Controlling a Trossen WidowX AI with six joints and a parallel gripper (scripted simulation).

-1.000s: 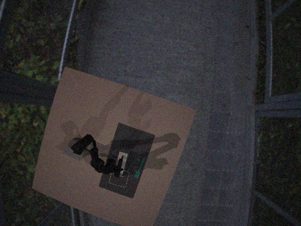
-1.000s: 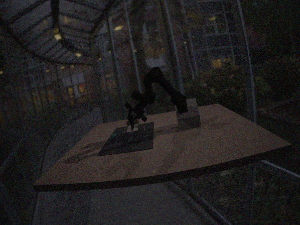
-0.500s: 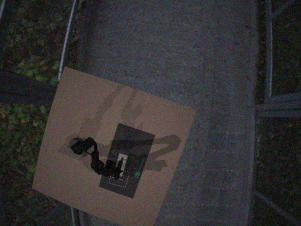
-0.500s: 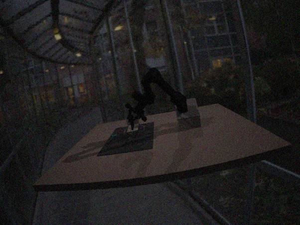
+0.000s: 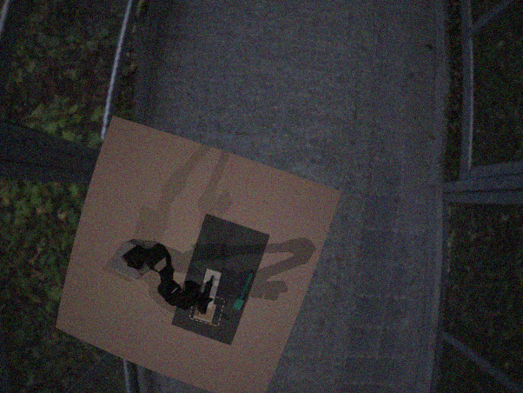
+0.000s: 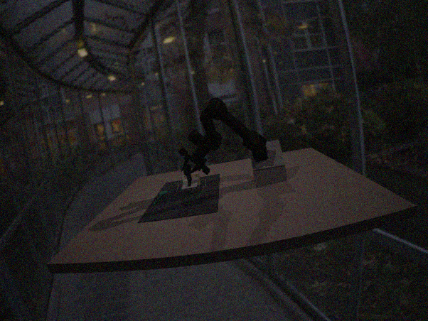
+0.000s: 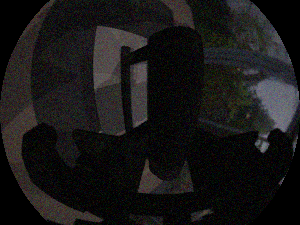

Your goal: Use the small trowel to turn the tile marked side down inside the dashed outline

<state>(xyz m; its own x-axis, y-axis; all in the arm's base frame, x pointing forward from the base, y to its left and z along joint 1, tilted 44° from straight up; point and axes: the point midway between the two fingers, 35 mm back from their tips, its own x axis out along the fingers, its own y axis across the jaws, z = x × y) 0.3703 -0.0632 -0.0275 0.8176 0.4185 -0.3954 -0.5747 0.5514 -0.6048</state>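
My gripper (image 5: 203, 298) (image 6: 193, 166) (image 7: 165, 123) is shut on the small trowel's dark handle (image 5: 210, 285) (image 7: 175, 74), low over the mat. In the exterior view a dark part reaches down towards the white strip. A small pale patch beside the gripper may be the trowel's blade; most of the blade is hidden. The tile (image 5: 203, 314) shows a tan face with a paler edge. It is inside the dashed outline (image 5: 221, 312), partly hidden under the gripper. I cannot tell if it is fully flat or where its marked side is.
The dark mat (image 5: 235, 236) (image 6: 178, 210) lies on the tan table (image 5: 143, 148) (image 6: 320, 192). A white strip (image 5: 215, 275) (image 6: 193, 185) (image 7: 107, 59) lies beside the outline. A green tool (image 5: 238, 302) (image 6: 162, 194) lies near the mat's edge. The arm's base block (image 5: 119, 261) (image 6: 270, 175) stands on the table.
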